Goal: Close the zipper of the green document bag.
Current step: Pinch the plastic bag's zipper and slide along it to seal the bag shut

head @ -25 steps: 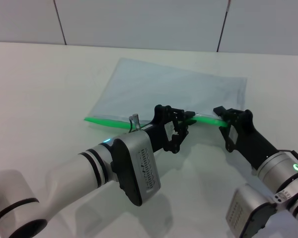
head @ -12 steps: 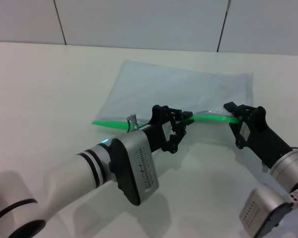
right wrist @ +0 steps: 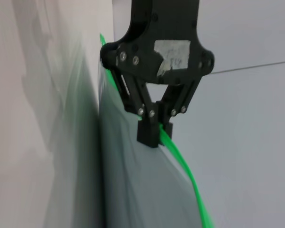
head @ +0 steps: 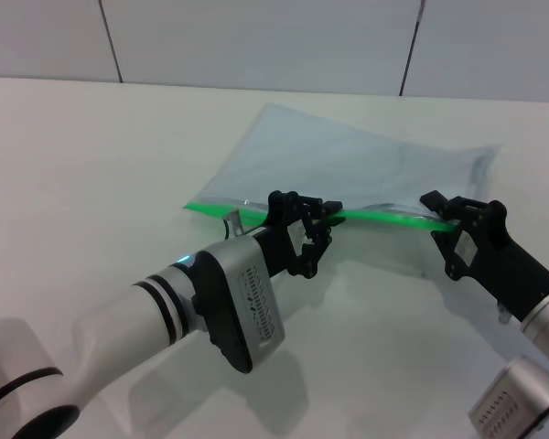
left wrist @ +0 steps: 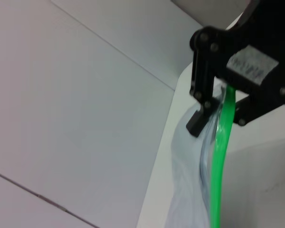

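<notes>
The green document bag (head: pixel 348 165) is held with its near edge lifted off the white table, a pale blue-grey pouch with its bright green zipper (head: pixel 384 217) along the near edge. My left gripper (head: pixel 328 216) is shut on the zipper near the middle of the strip; the right wrist view shows that left gripper (right wrist: pixel 154 135) pinching the zipper (right wrist: pixel 185 171). At the strip's right end, my right gripper (head: pixel 446 222) is shut on the zipper. In the left wrist view the zipper (left wrist: pixel 218 166) runs straight into the right gripper (left wrist: pixel 223 107). I cannot make out the slider tab.
The white table (head: pixel 91 165) stretches to the left and in front of the bag. A panelled wall (head: pixel 256 46) rises behind the table's far edge, close behind the bag's far corner.
My right gripper has moved right along the zipper line. The bag slid and turned to the right with it, and the sagging green strip has pulled out straight. The left gripper shifted only slightly.
</notes>
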### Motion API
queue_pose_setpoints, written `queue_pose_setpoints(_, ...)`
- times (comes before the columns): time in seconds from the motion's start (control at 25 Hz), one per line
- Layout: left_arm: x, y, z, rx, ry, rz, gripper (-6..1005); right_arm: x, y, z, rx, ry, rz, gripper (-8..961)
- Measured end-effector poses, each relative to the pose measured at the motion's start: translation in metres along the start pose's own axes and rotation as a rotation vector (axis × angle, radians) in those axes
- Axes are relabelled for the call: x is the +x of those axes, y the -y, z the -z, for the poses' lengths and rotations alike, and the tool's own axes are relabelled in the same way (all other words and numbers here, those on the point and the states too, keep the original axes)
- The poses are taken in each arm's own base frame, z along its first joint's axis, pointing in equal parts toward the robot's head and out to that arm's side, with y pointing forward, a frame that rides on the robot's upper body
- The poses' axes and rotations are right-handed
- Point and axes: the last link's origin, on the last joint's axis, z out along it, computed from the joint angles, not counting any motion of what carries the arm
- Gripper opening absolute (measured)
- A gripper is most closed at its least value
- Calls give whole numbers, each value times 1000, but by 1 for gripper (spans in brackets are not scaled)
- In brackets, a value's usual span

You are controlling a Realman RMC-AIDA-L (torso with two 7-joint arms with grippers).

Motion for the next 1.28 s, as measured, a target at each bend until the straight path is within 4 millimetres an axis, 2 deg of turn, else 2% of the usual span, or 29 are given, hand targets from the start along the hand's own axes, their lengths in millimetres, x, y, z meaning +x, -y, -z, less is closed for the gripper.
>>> queue_pose_setpoints(0.52,-12,1,6,12,37,20,94,11,6,16,56,20,-44,67)
queue_pose_setpoints(1.28,-60,14,40,154,219,106,99,21,3,37,78,-21,-56,69)
